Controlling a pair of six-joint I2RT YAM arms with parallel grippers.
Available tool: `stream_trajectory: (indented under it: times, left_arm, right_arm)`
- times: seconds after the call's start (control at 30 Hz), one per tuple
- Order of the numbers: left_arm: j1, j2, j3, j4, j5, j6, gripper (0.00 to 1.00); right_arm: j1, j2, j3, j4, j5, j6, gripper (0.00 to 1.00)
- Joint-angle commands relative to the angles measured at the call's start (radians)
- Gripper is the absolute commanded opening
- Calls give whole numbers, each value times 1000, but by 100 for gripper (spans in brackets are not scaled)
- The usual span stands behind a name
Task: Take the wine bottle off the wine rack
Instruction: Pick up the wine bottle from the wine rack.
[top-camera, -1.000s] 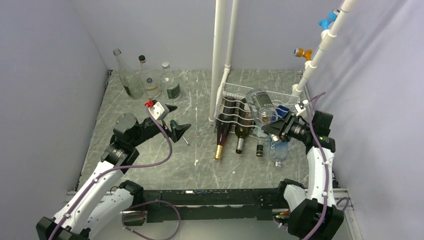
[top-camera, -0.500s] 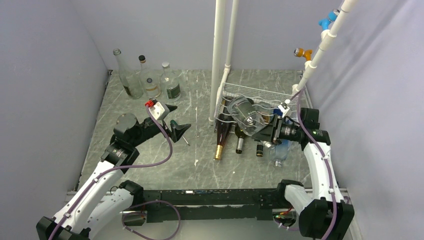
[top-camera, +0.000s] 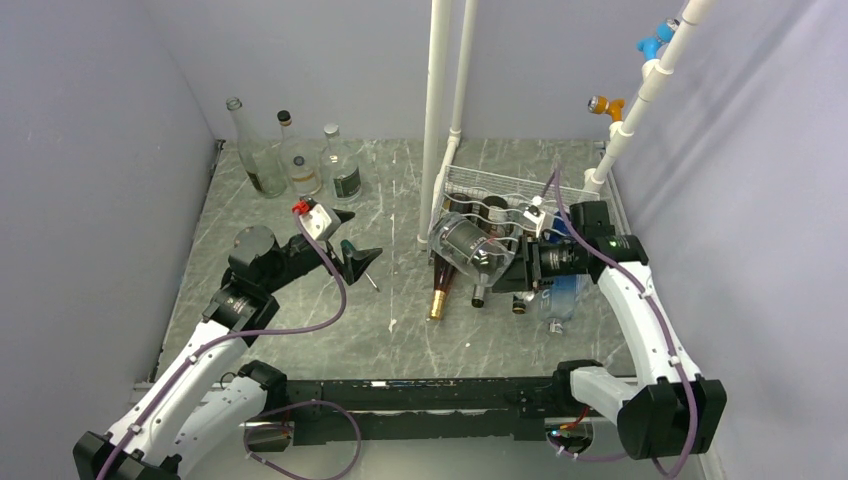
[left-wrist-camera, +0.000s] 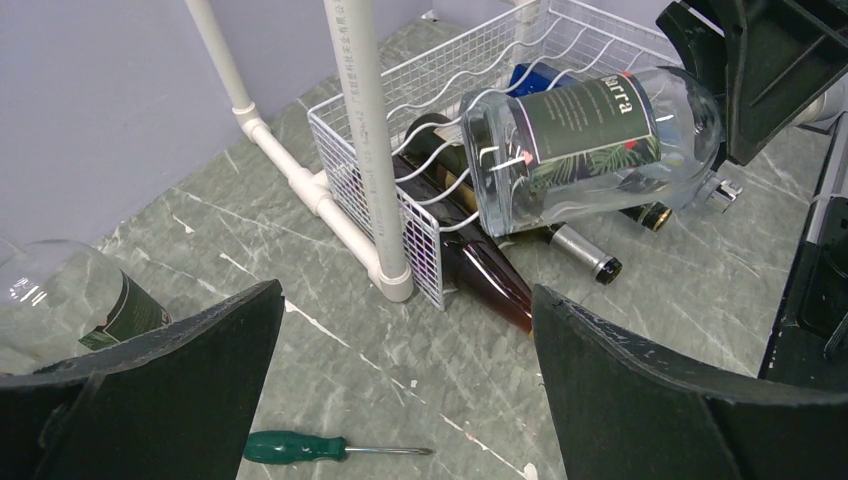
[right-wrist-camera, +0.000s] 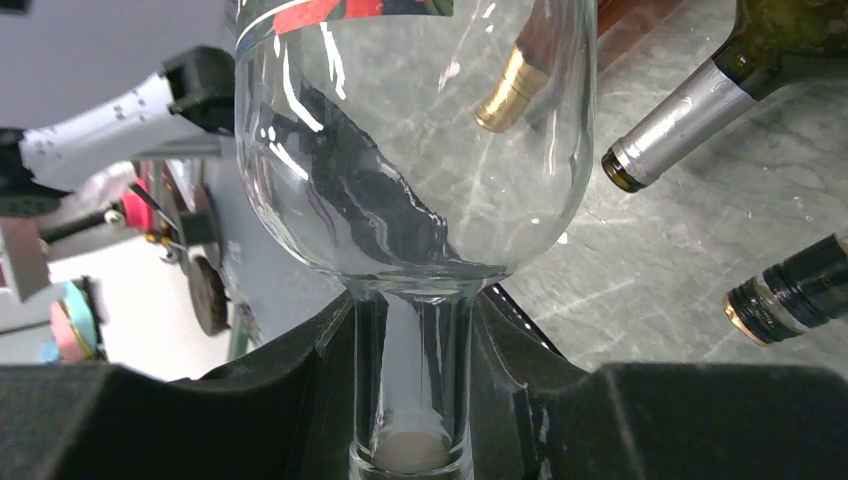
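Right claw (right-wrist-camera: 412, 350) clamps bottle (top-camera: 468, 247) neck; I'd carry it slow, clear of rack (top-camera: 500, 185), onto table (top-camera: 400, 335). Left claw (top-camera: 352, 238) wide, empty.

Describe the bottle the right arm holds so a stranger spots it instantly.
Find the white wire wine rack beside the white pipes. Over its front, the jaws of the right arm grip a clear glass bottle by the neck. Unlike the dark bottles lying there, it is see-through and held aloft.

Robot laboratory test cell: grey partition walls (top-camera: 90, 150) enclose a marbled surface (top-camera: 400, 330); white pipe frame (top-camera: 436, 100) upper centre; left arm (top-camera: 190, 370) and right arm (top-camera: 640, 310) bolted at bottom.
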Motion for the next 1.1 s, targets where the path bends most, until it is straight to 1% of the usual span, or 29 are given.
stream_trajectory:
  times: [0.0,0.3,0.6,0.83,0.93,1.07]
  left_arm:
    - [-4,1,27,6,4,30,99]
    - [-4,-3,26,-13,-6,63,99]
    - [-4,-62,-6,-17,36,72,99]
    - [-4,-194,-93,20,67,-21,99]
    - [-4,-235,-117,25,73,-87,99]
    - [-4,-263,-108,-51,9,-119,99]
  right_arm:
    - [68,15,145,14,-57,-164,0]
    - [209,103,259,-59,48,-234,0]
    - [333,206,357,-84,171,-215,0]
    - [390,252,406,-78,173,-160,0]
    - [424,278,425,-82,216,-167,0]
    - [481,311,459,-99,314,-212,0]
